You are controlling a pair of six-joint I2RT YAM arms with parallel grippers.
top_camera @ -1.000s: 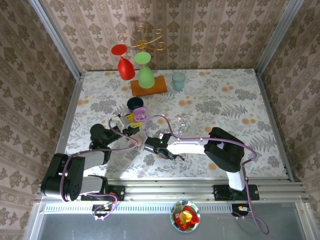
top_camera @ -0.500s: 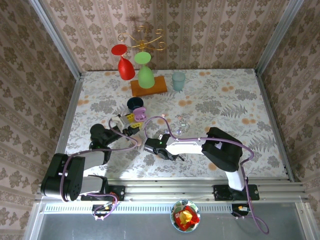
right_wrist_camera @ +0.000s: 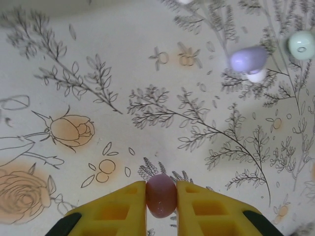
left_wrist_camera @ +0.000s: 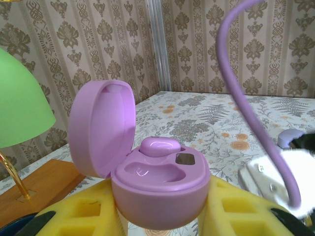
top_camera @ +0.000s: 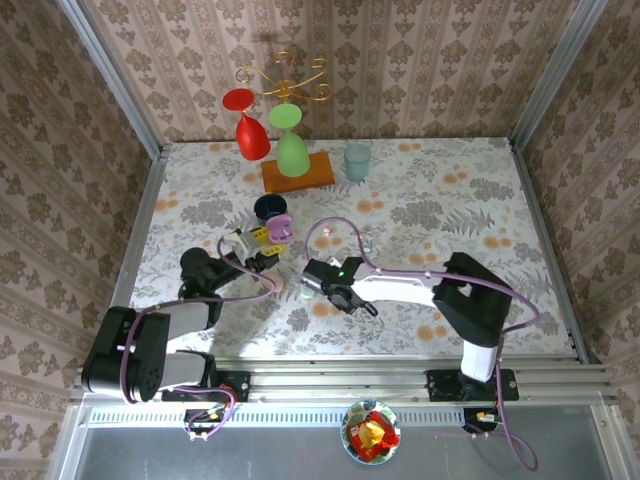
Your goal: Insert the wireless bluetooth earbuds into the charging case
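My left gripper (left_wrist_camera: 158,219) is shut on the lilac-pink charging case (left_wrist_camera: 160,189), holding it upright between its yellow pads. The lid (left_wrist_camera: 101,128) stands open, one pinkish earbud (left_wrist_camera: 158,146) sits in the far slot, and the near slot is bare. From above, the case (top_camera: 281,228) is left of the table's centre. My right gripper (right_wrist_camera: 161,196) is shut on a pinkish earbud (right_wrist_camera: 161,194) just above the floral tabletop. Its head (top_camera: 309,284) is to the near right of the case. Loose buds lie apart on the table: lilac (right_wrist_camera: 248,59), whitish (right_wrist_camera: 256,75) and pale green (right_wrist_camera: 301,44).
A gold rack with a red goblet (top_camera: 250,130) and a green goblet (top_camera: 291,148) stands on a wooden base (top_camera: 298,175) at the back. A teal cup (top_camera: 357,160) is beside it, and a dark bowl (top_camera: 268,207) sits just behind the case. A purple cable (left_wrist_camera: 246,113) arcs over the table.
The right arm has shifted a little to the right, its gripper moving slightly nearer the case, and the cable loop has risen. The left arm has stayed still.
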